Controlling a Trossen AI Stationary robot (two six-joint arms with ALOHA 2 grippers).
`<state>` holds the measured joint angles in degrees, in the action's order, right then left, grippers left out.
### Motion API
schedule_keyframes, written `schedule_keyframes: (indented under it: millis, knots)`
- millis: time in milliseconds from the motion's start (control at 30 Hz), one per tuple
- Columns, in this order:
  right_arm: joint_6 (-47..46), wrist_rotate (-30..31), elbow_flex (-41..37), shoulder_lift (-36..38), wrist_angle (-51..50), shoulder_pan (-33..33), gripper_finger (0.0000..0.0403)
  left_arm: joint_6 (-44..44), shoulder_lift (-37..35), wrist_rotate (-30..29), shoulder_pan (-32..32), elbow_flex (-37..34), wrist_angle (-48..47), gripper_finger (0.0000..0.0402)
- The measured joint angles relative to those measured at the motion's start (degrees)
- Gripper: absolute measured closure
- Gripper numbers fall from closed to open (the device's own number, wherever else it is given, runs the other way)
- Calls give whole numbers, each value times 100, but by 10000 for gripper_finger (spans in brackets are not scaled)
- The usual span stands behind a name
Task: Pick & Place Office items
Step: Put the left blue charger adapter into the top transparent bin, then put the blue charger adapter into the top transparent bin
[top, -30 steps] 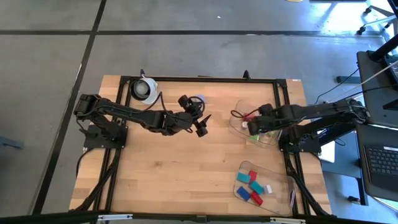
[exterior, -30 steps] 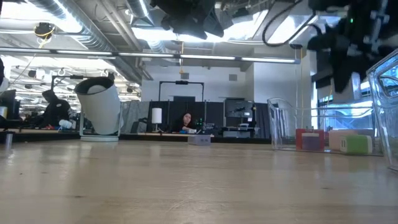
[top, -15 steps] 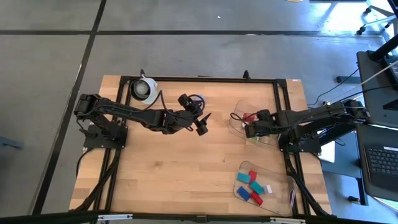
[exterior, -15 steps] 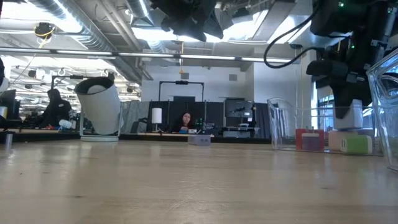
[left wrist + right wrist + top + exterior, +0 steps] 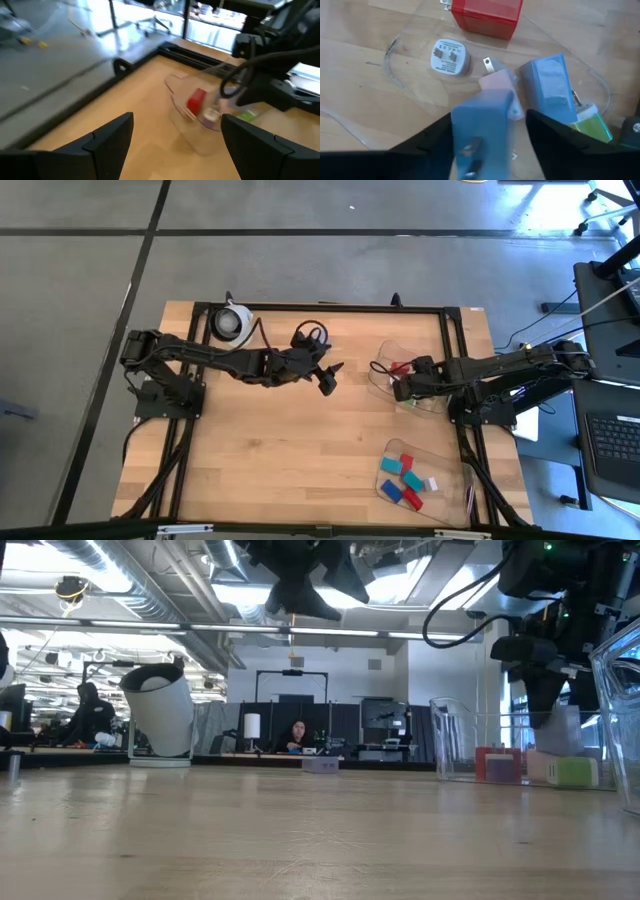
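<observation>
You see small print on the white plug [image 5: 449, 57] too fine to read, and the right gripper [image 5: 481, 131], jaws parted over the tray [image 5: 383, 383], half hides a blurred blue block [image 5: 482, 127] between them; the left gripper [image 5: 177, 137] is spread wide, empty.

I see the left gripper [image 5: 331, 378] still mid-table, and the right gripper [image 5: 398, 389] lower in the clear plastic tray [image 5: 383, 376], its fingers wider.

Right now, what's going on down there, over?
Right tool over the upper clear tray, fingers spread, blue block between them. Left tool open, mid-table, empty. Nothing in the way.
</observation>
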<state>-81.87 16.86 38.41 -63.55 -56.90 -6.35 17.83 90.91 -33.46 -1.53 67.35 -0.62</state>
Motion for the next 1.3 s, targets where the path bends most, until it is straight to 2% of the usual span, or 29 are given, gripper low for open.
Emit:
schedule_keyframes:
  millis: [133, 267, 433, 567, 667, 800, 867, 933, 1133, 1300]
  knots:
    - [-1, -54, 1, 0, 79, 0, 125, 258, 0, 471, 175, 0, -269, 103]
    - [3, -99, 153, 0, 59, 0, 90, 256, 5, 357, 265, 0, -606, 103]
    - [279, 167, 654, 0, 3, 0, 73, 204, 7, -140, 289, 0, -639, 103]
    - [724, 604, 1249, -2, -83, 0, 72, -670, 22, -172, 352, 0, -634, 103]
    - [1235, 977, 1728, -2, -121, 0, 72, -953, 160, 410, 610, 1, -729, 103]
    - [1994, 1477, 2325, -1, -124, 56, 72, 42, 489, 1508, 1159, 0, -809, 103]
    - [2349, 1632, 2570, -1, -121, 128, 72, 500, 683, 1756, 1418, 0, -828, 103]
    - [2717, 1719, 2780, 0, -116, 216, 72, 557, 824, 1862, 1638, 0, -835, 103]
    - [3788, 1911, 3113, 0, -121, 608, 72, -868, 1292, 1956, 2221, 0, -728, 103]
    - [4378, 1986, 3167, 0, -119, 1067, 72, -1263, 1726, 2430, 2664, 0, -679, 103]
